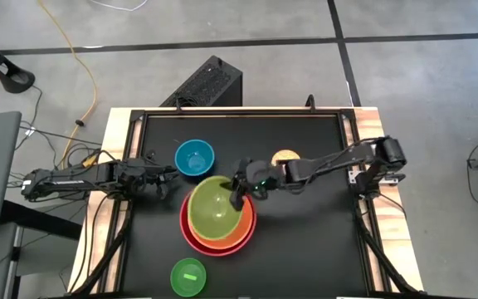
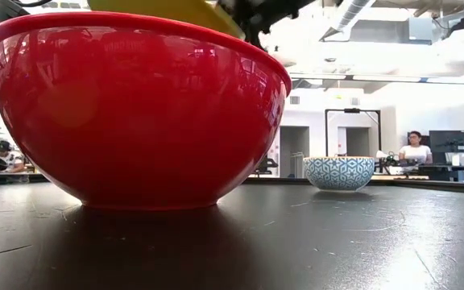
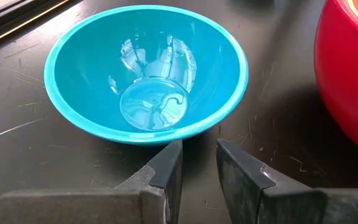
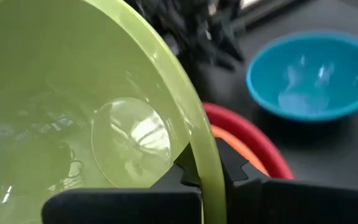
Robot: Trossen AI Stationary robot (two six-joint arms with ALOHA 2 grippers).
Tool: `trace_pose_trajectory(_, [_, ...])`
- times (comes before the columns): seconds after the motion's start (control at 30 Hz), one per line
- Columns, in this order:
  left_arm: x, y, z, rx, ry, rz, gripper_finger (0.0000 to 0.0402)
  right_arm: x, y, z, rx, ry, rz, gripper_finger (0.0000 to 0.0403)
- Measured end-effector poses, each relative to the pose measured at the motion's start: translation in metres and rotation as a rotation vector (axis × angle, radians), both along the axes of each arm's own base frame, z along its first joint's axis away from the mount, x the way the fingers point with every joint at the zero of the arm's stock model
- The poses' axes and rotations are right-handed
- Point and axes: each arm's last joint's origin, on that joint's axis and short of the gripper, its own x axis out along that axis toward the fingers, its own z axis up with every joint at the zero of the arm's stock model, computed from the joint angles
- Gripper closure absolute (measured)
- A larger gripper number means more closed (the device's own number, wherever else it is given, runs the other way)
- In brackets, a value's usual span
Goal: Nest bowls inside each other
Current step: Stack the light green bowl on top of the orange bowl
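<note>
A large red bowl [image 1: 191, 237] stands on the black table with an orange bowl [image 1: 241, 232] nested in it. Over them a lime green bowl [image 1: 212, 206] sits tilted, and my right gripper [image 1: 239, 195] is shut on its rim. The blue bowl [image 1: 194, 158] stands on its base just behind them and slightly to the left. My left gripper [image 3: 197, 168] rests just short of the blue bowl [image 3: 148, 68], its fingers slightly open with nothing between them. A small tan-yellow bowl [image 1: 285, 156] stands at the far right, and a small bright green bowl [image 1: 188, 276] near the front edge. My right gripper pinches the lime green bowl's rim [image 4: 199, 140] on its right-hand side, one finger inside the bowl and one outside. The fingers come from the table's right, slanting down. The bowl is tilted over the red [image 4: 253, 140] and orange bowls; whether its underside touches them I cannot tell.
The red bowl [image 2: 135, 113] fills the low view, with the green bowl's underside [image 2: 167, 12] above its rim and a small blue-white patterned bowl [image 2: 341, 171] to its right. A raised black frame [image 1: 239, 112] edges the table. People sit in the room behind.
</note>
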Motion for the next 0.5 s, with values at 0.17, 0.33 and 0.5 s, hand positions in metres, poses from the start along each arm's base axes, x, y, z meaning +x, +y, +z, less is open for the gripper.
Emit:
trace_pose_trajectory(0.17, [0.000, 0.000, 0.000, 0.000, 0.000, 0.000, 0.0315, 0.014, 0.004, -0.017, 0.043, 0.077, 0.017, 0.0384])
trace_pose_trajectory(0.33, [0.000, 0.000, 0.000, 0.000, 0.000, 0.000, 0.0315, 0.024, 0.006, -0.027, 0.049, 0.242, 0.023, 0.0384])
trace_pose_trajectory(0.5, [0.000, 0.000, 0.000, 0.000, 0.000, 0.000, 0.0315, 0.035, 0.013, -0.031, 0.029, 0.364, 0.031, 0.0384])
